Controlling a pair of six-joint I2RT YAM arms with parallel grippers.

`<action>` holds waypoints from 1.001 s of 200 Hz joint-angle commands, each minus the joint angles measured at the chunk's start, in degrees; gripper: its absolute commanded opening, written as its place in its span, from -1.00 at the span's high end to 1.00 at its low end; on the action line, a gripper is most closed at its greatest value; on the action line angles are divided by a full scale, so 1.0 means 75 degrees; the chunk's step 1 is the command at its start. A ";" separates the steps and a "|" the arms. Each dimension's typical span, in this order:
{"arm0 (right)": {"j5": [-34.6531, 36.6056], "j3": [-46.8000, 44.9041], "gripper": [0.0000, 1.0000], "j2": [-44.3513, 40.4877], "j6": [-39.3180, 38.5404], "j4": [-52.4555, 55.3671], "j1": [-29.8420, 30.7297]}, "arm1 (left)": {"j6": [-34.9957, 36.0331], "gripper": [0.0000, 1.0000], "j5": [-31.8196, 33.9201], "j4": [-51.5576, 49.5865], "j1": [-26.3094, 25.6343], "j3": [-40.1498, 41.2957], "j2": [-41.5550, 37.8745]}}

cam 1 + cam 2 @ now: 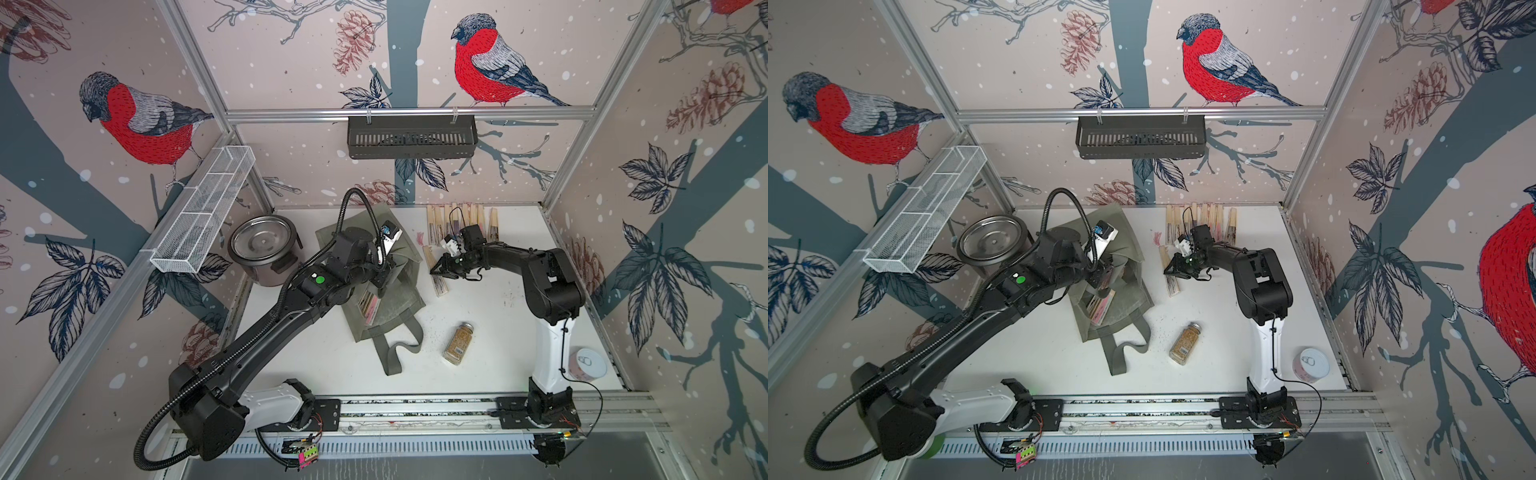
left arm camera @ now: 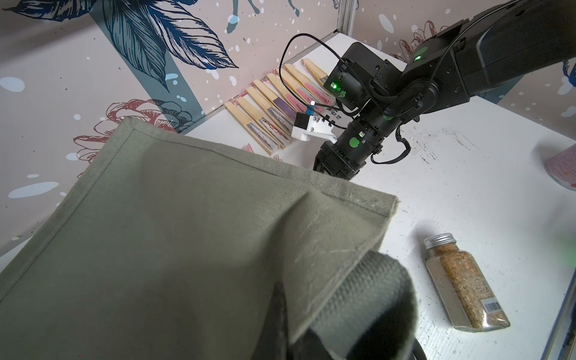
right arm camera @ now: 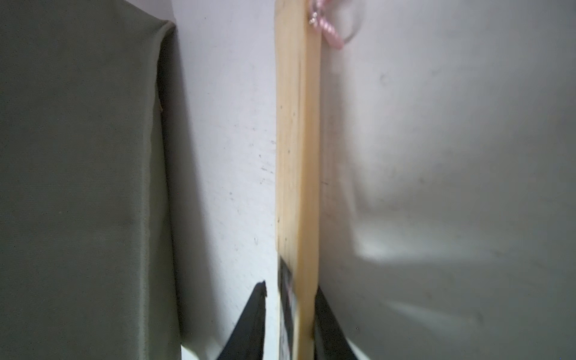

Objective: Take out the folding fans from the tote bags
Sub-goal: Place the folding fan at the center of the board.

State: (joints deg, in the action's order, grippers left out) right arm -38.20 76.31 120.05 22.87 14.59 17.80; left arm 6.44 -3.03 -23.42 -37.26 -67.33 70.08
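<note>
- Near right corner: a pale pink tin can with a white pull-tab lid (image 1: 590,363) is standing upright on the white worktop (image 1: 498,332), close to the right arm's base.
- Nearer half of the worktop: a clear glass spice jar with a silver cap and brown granules (image 1: 457,343) is lying on its side. It is just beside the strap handles of the olive-grey fabric tote bag (image 1: 399,299).
- Centre: the bag is lying with its handles trailing toward the near edge and its mouth gaping. Several closed folding fans with pale bamboo sticks and pink leaves (image 1: 370,305) are showing inside it.
- The left pincer (image 1: 383,282) is sitting fully closed on the bag's fabric at the mouth rim. That fabric is filling most of the left wrist view.
- Just right of the bag and apart from it, one closed bamboo fan with a pink tassel (image 1: 441,286) is lying flat on the worktop.
- The right pincer (image 3: 291,290) is straddling this fan where its dark leaf begins, jaws narrowly apart. One finger is sitting right against the stick. The other is standing clear, with worktop showing in the gap.
- Far edge: a row of closed bamboo fans (image 1: 434,226) is lying side by side along the back wall, with pink and purple leaves showing.
- Far left corner: a round steel pot (image 1: 259,245) is standing near the bag.
</note>
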 commanded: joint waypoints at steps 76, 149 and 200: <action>0.3969 0.0542 -0.16 -0.0539 -0.0347 0.0878 0.0991 | 0.0079 1.00 -0.0007 0.0199 0.0013 -0.0043 0.0001; 0.5690 0.1414 -0.13 0.0367 -0.0390 0.1521 0.1650 | 0.0091 1.00 0.0018 0.0200 0.0011 -0.0038 -0.0026; 0.5641 0.1321 0.21 0.0400 0.0192 0.1532 0.1704 | 0.0091 1.00 0.0017 0.0196 0.0020 -0.0043 -0.0008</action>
State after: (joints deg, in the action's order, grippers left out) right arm 3.99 86.89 122.63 21.06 23.31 30.22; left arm 6.46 -3.03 -23.44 -37.23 -67.33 70.11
